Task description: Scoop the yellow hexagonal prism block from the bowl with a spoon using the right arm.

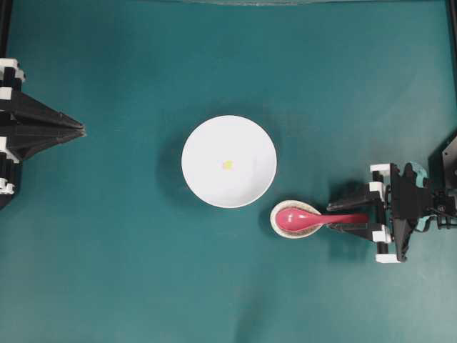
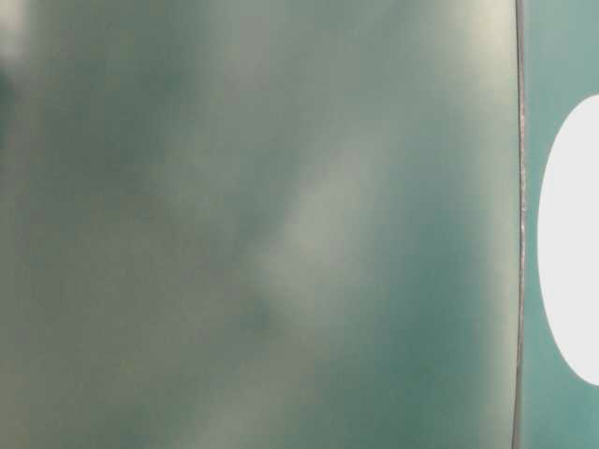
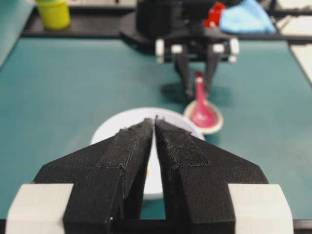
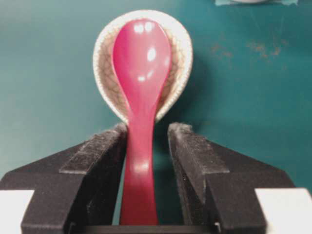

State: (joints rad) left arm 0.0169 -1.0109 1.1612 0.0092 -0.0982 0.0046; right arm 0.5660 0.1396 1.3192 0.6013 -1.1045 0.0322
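Though table-level view blurred, spoon [image 4: 140, 97] handle sits between right jaws.

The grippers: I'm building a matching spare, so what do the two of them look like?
Both the left gripper and right gripper have black, wedge-shaped fingers tapering to points, their inner faces lined with rough black padding. White blocks sit at the finger bases. The right one shows a teal patch from overhead.
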